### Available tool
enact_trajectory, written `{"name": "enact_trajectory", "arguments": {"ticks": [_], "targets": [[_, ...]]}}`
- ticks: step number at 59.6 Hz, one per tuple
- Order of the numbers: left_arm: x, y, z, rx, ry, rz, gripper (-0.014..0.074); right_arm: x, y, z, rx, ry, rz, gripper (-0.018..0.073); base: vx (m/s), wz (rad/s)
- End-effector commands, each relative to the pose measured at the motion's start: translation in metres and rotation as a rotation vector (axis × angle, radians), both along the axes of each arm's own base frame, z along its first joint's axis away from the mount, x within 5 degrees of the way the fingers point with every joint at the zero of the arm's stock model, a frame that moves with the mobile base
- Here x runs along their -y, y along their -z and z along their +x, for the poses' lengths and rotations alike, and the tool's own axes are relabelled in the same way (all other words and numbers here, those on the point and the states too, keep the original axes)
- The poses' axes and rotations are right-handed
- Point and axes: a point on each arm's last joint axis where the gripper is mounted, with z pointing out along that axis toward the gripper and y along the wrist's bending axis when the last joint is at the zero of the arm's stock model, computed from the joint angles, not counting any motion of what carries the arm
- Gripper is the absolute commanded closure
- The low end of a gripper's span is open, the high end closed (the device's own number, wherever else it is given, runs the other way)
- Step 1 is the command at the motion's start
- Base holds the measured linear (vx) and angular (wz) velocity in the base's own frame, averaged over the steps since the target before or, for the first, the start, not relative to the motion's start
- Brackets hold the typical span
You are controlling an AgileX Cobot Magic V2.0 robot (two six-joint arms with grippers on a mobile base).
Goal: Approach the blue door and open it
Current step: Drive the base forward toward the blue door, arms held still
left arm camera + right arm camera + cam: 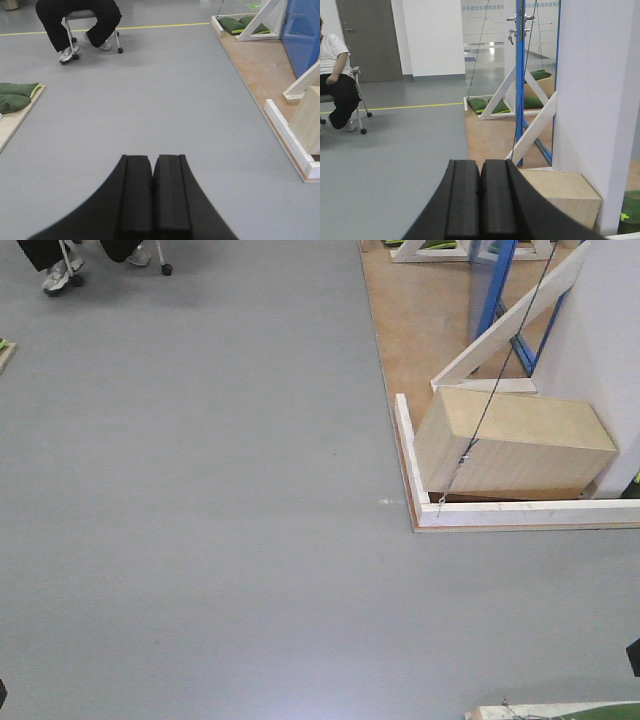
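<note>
- The left gripper (152, 167) has its two black pads pressed together with nothing between them. It hangs over bare grey floor (165, 100) and touches nothing.
- The right gripper (480, 170) is the same: jaws together, empty, pointing ahead toward the rig. Both will need to part before either can take a handle, and the right one looks better placed for that.
- The step in hand appears to be the drive-up, since nothing is yet within reach. The base should roll forward and to the right across the open floor.
- A wooden box (565, 192) sits just ahead on the right, against the white wall panel (590, 100) and inside a white kerb (405, 455). Keep the base clear of that corner and do not cut across it.
- A thin dark cable (500, 370) slants down to the kerb's corner. It could snag an arm, so pass well to its left.
- Beyond the box a diagonal white brace (535, 125) leans against the frame. It is not the target.
- The blue door (520, 90) stands farther back on the plywood platform (420, 320), seen almost edge-on as a tall blue strip.
- Its steel lever handle (516, 18) is high on that strip, with something small hanging just below it. Approach so that the handle faces the right arm squarely.
- A seated person (82, 20) is far off to the left, well apart from the route. Green bags (15, 95) lie at the left edge.
</note>
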Motion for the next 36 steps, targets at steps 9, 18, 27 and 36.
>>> {"name": "enact_trajectory", "arguments": {"ticks": [9,18,27,36], "targets": [[0.0009,-0.0194,-0.0003,0.128,0.010,-0.005,0.0526,-0.0006,-0.0048,-0.0004,0.081,-0.004,-0.025,0.0564,0.29,0.10],[0.0009,-0.0194,-0.0003,0.128,0.010,-0.005,0.0526,-0.0006,-0.0048,-0.0004,0.081,-0.004,-0.025,0.0564,0.33,0.10],[0.0009,-0.0194,-0.0003,0.128,0.010,-0.005,0.0526,-0.0006,-0.0048,-0.0004,0.081,-0.004,-0.025,0.0564,0.39,0.07],[0.0009,-0.0194,-0.0003,0.128,0.010,-0.005,0.0526,-0.0006,-0.0047,-0.0004,0.080,-0.004,-0.025,0.0564,0.45,0.01]]}}
